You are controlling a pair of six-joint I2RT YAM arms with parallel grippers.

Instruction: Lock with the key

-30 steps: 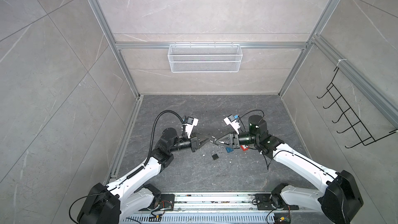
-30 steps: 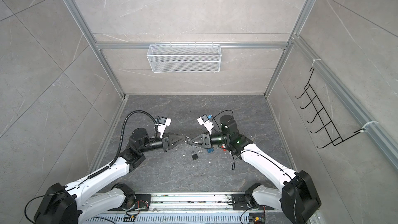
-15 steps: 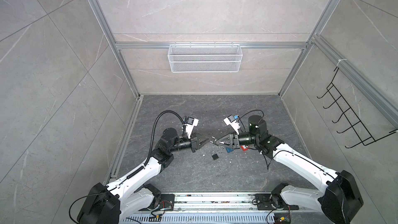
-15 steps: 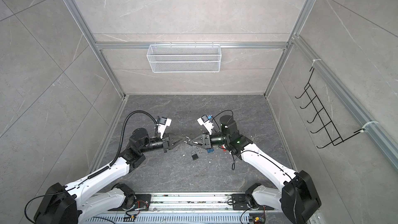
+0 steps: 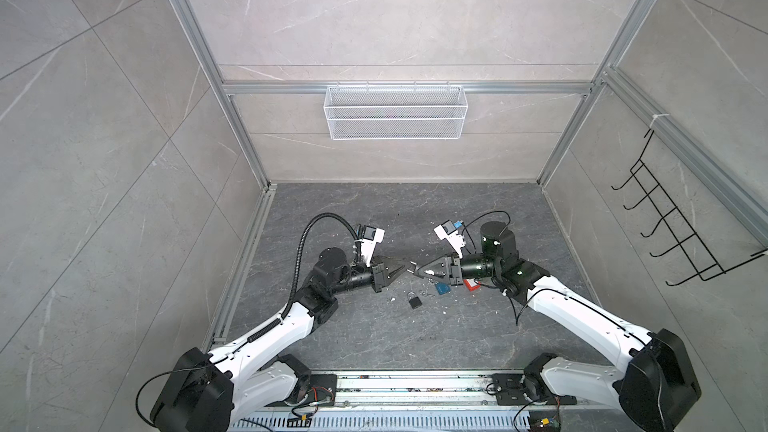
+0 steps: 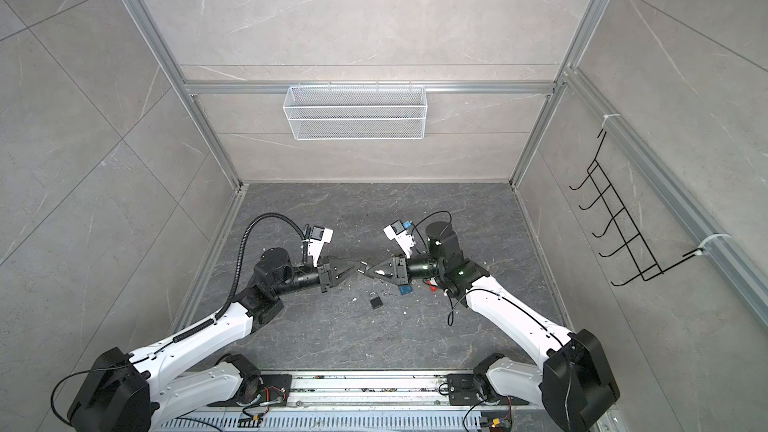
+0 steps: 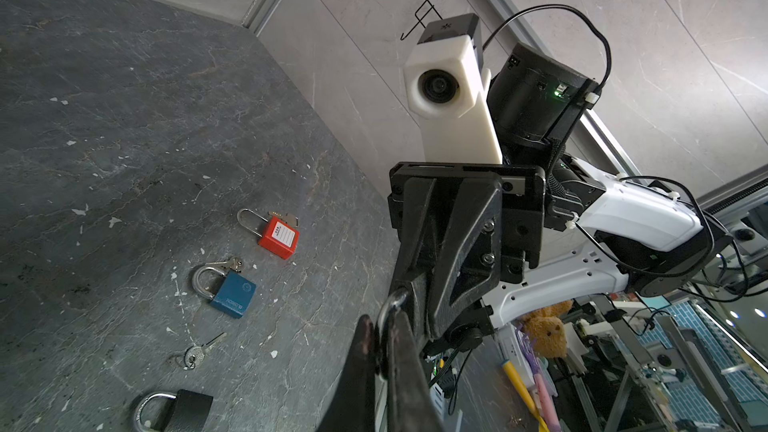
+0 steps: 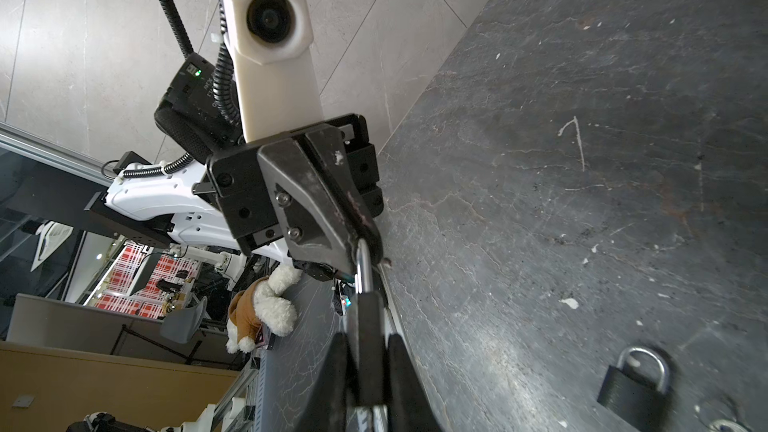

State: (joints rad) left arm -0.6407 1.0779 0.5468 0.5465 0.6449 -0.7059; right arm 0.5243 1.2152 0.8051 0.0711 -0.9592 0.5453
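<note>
Both grippers meet tip to tip above the floor in both top views. My right gripper is shut on the body of a small black padlock. Its silver shackle points at my left gripper, which is shut on that shackle. In a top view the left gripper and right gripper nearly touch. A loose key on a ring lies on the floor, apart from both grippers. I see no key in the held padlock.
On the floor below lie a second black padlock, a blue padlock and a red padlock, each of the coloured ones with a key beside it. A wire basket hangs on the back wall.
</note>
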